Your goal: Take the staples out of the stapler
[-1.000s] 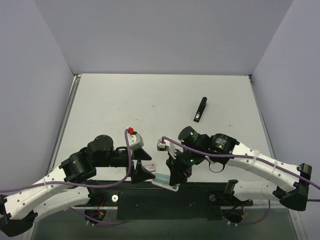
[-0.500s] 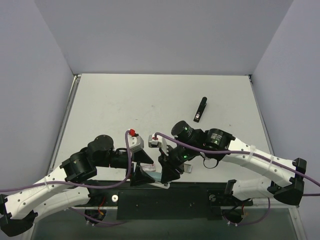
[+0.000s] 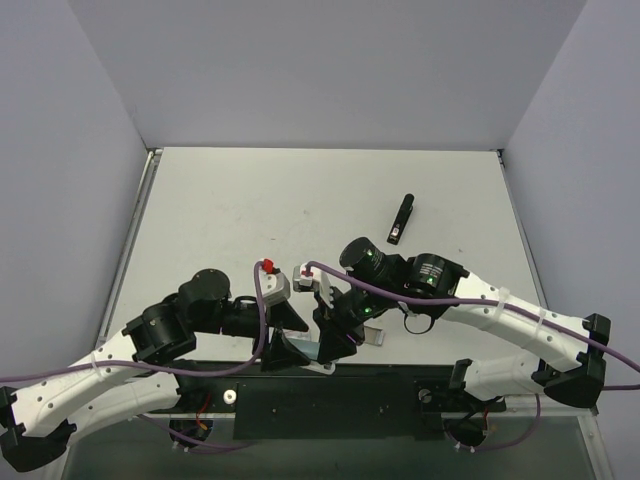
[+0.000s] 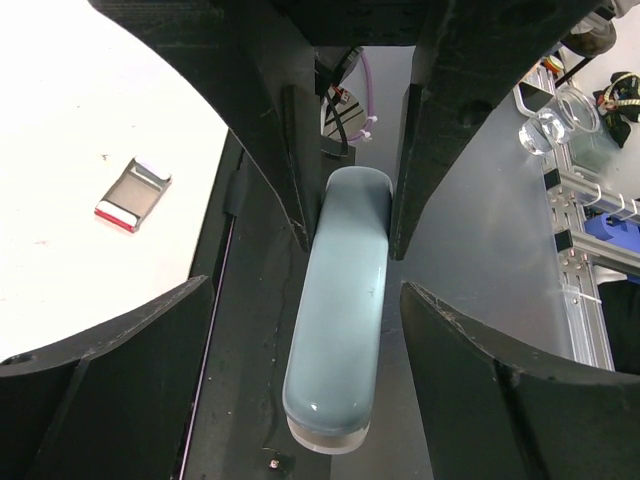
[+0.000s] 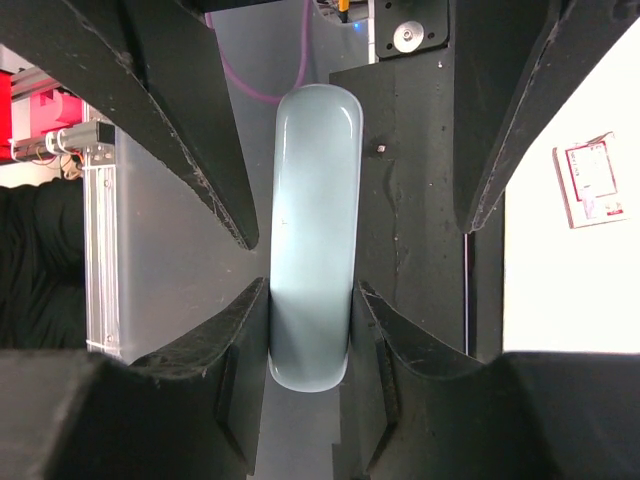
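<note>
A pale blue stapler point(image 5: 311, 240) hangs over the black base plate at the table's near edge, and my right gripper point(image 5: 311, 300) is shut on one end of it. My left gripper point(image 4: 305, 300) is open and straddles the stapler's point(image 4: 340, 330) other end, with a gap on each side. In the top view the two grippers, left point(image 3: 285, 338) and right point(image 3: 330, 335), meet nose to nose and hide most of the stapler point(image 3: 318, 354). No staples show.
A small red-and-white packet point(image 4: 133, 193) lies flat on the white table beside the grippers, the same packet point(image 5: 593, 180) in the right wrist view. A small black stapler-like object point(image 3: 401, 219) lies further back on the right. The black base plate point(image 3: 330, 405) runs along the near edge.
My right gripper has carried the stapler to the left until its free end sits between the left fingers. The left arm has shifted slightly.
</note>
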Controlling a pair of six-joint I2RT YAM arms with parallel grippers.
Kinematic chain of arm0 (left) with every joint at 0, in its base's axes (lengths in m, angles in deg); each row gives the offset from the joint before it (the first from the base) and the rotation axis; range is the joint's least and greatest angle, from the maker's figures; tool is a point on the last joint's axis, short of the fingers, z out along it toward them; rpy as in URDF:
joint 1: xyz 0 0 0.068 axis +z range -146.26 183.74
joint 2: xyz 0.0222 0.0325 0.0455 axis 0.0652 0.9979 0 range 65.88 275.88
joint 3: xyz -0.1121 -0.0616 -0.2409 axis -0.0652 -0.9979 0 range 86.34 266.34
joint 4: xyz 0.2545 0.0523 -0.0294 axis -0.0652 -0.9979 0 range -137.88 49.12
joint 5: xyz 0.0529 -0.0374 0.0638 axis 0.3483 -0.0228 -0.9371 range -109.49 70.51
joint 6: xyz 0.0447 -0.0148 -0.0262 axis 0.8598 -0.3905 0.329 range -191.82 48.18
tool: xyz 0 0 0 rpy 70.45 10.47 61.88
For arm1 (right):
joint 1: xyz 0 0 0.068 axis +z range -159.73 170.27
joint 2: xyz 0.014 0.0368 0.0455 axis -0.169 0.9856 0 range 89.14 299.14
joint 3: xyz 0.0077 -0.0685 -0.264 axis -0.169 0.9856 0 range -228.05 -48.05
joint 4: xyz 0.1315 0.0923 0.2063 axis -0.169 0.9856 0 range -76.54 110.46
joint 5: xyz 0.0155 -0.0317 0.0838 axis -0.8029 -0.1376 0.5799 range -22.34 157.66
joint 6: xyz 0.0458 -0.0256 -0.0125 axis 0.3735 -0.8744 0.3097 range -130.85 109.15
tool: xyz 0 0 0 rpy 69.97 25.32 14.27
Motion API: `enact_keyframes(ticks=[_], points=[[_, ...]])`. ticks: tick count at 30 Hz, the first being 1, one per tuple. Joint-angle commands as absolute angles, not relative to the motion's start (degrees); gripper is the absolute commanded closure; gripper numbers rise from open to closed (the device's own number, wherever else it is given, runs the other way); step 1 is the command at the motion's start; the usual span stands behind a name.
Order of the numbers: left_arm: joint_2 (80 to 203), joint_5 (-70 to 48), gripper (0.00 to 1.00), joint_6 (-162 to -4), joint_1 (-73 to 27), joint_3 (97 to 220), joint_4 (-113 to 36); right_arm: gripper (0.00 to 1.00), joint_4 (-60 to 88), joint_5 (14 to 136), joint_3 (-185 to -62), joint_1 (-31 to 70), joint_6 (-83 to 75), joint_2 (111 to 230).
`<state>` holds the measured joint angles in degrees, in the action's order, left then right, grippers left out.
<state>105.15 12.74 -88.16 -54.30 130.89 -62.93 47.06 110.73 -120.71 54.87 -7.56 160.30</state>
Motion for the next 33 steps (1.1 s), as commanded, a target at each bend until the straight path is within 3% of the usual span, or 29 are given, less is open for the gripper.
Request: enact_keyframes(ticks=[1,4,7,8,9,11,12,19,22,27,30,33], points=[[105.34,13.65,0.16,-87.99,-54.53,131.42,-60.31,1.00,46.06,112.40,-122.93,55.31,-8.21,159.81],[105.34,13.65,0.25,-87.90,-54.53,131.51,-60.39,1.00,46.06,112.31,-122.84,55.22,-8.21,159.46],[105.78,13.73,0.46,-87.82,-54.53,131.51,-60.57,1.00,46.06,112.05,-122.40,55.31,-8.30,159.11],[105.87,13.91,0.57,-87.90,-54.53,131.60,-60.48,0.99,46.06,111.70,-122.40,55.23,-8.30,159.19],[105.87,14.00,0.62,-87.82,-54.53,131.60,-60.40,0.97,45.98,111.43,-122.14,55.22,-8.21,158.93],[105.61,14.00,0.92,-87.64,-54.53,131.60,-60.40,0.93,45.98,110.64,-121.79,55.14,-8.13,158.58],[105.26,13.21,1.00,-87.73,-54.53,131.60,-60.48,0.91,45.89,109.86,-121.70,55.14,-8.04,158.58],[103.59,11.45,1.00,-87.99,-54.53,131.07,-59.43,0.73,45.80,105.28,-121.61,54.52,-6.63,156.65],[103.15,9.87,1.00,-88.43,-54.53,130.64,-58.73,0.68,45.28,97.84,-120.82,53.47,-5.14,154.80],[103.14,6.71,1.00,-88.78,-54.53,130.28,-57.06,0.61,40.81,92.89,-117.49,45.76,-0.14,147.79],[103.49,5.30,1.00,-90.18,-54.53,128.88,-53.20,0.49,37.90,92.10,-114.15,41.26,2.94,143.73],[104.11,3.11,1.00,-91.15,-54.62,127.56,-48.98,0.47,37.45,89.56,-113.61,39.41,4.00,142.23]])
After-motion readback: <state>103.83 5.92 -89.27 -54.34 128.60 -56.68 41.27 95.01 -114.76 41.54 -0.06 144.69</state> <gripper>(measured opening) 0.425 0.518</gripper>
